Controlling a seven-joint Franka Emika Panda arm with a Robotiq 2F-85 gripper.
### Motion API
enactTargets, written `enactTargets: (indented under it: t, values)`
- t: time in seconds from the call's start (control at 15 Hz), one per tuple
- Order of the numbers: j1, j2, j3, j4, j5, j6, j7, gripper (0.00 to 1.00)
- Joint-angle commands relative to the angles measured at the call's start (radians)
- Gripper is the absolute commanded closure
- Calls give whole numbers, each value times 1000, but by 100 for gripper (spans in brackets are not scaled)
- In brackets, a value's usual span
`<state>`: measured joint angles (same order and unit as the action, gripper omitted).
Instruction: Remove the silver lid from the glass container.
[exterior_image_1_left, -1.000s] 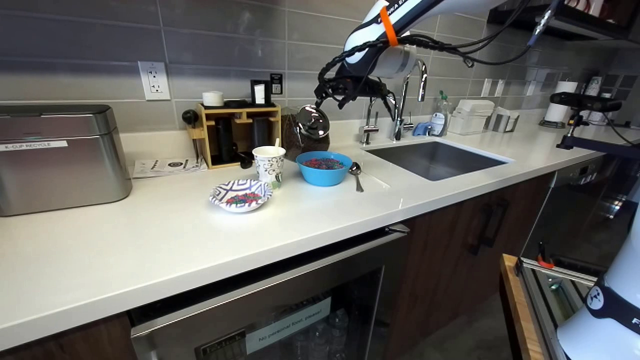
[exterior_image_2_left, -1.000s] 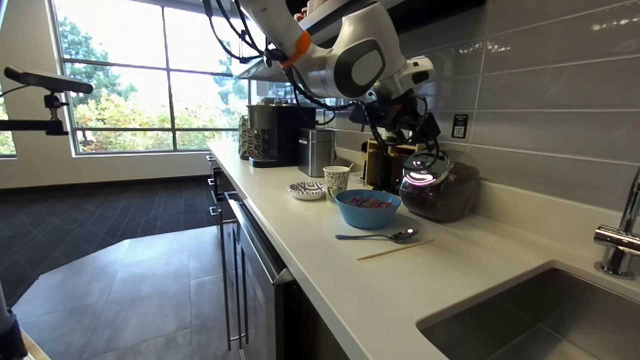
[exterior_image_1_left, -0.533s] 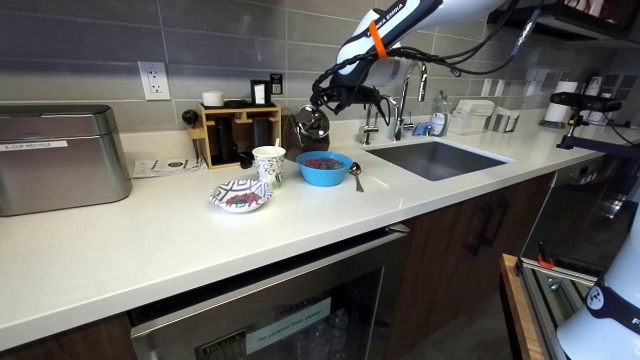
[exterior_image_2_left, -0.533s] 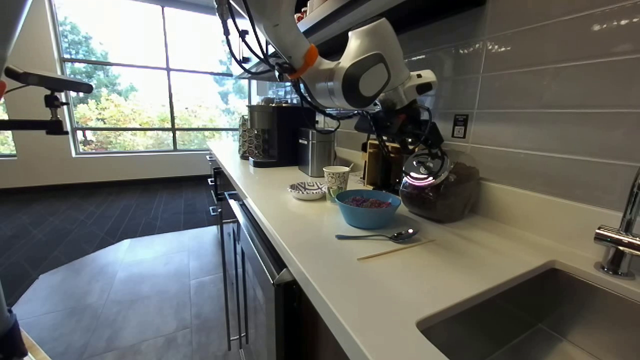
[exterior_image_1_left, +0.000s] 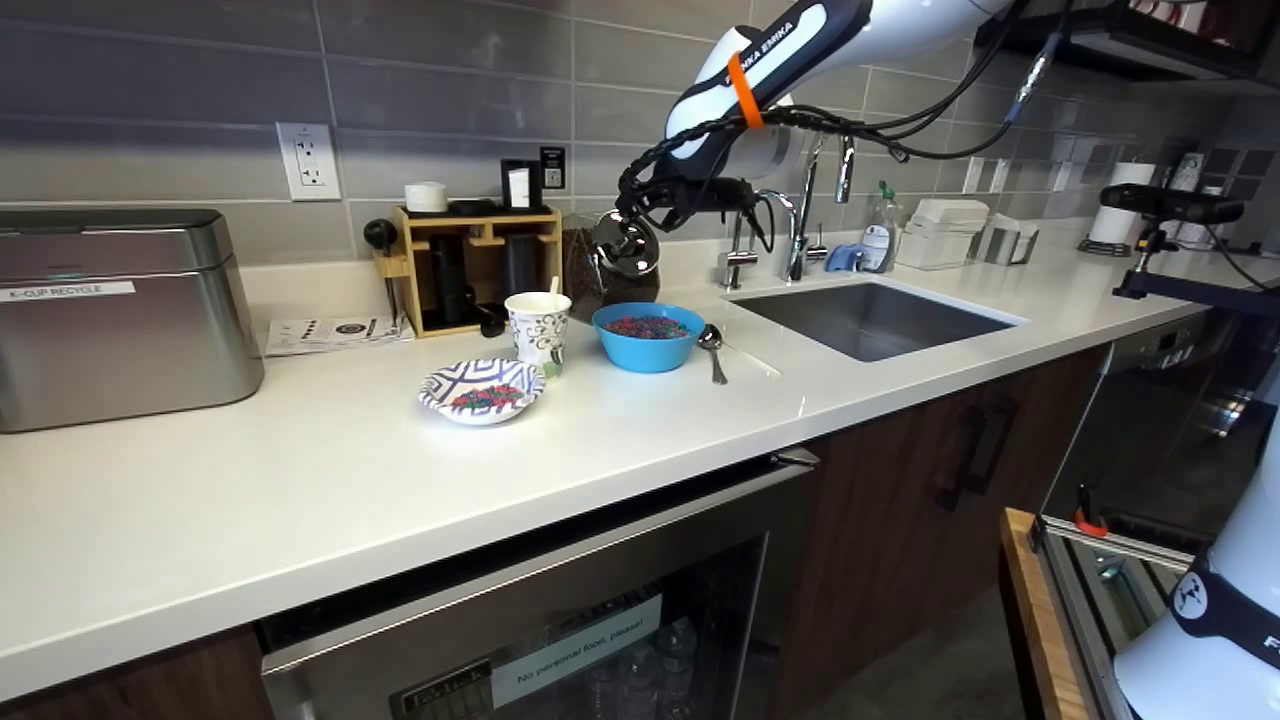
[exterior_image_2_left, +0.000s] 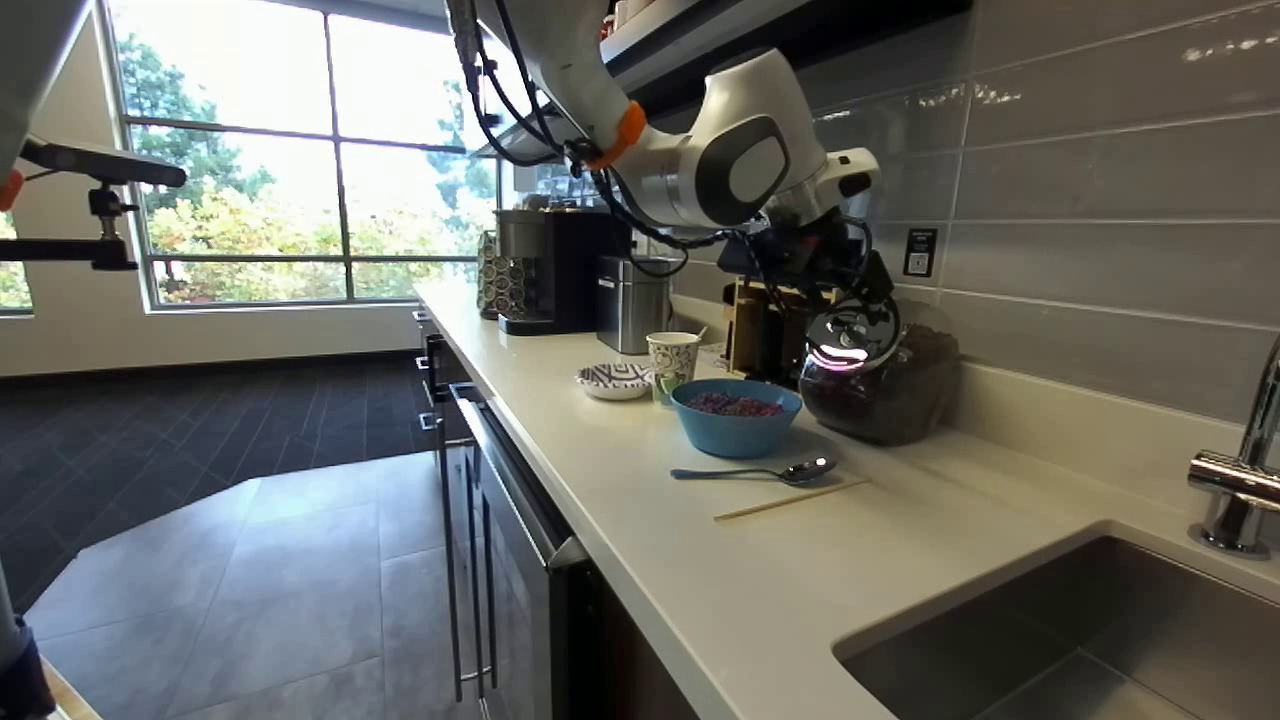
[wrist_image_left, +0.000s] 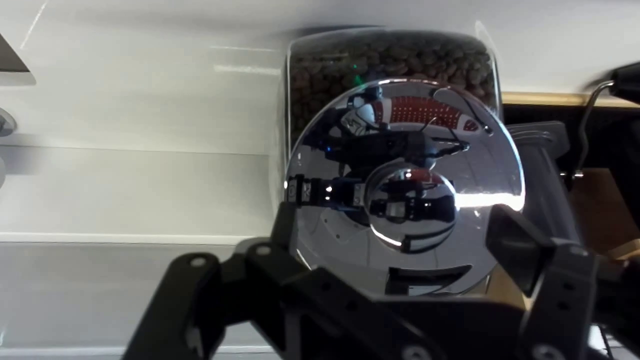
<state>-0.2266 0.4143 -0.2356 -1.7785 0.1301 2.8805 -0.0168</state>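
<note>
The jaws stand parted near the silver lid, which sits tilted on the glass jar of beans.

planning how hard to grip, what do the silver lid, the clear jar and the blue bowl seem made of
Silver lid: polished metal by its look, mirroring its surroundings sharply; chromed plastic is possible.
Clear jar: probably glass, smooth and glossy, with brown contents showing through; clear plastic could look alike.
Blue bowl: likely plastic, evenly coloured with a soft sheen.
</note>
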Motion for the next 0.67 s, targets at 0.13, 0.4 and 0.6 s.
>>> enactTargets:
  t: [0.13, 0.4, 0.6]
  values:
    - [-23, 34, 25, 33, -17, -4, 10, 37]
    - [-22, 36, 33, 33, -18, -3, 13, 46]
    - [-25, 40, 38, 33, -16, -4, 12, 52]
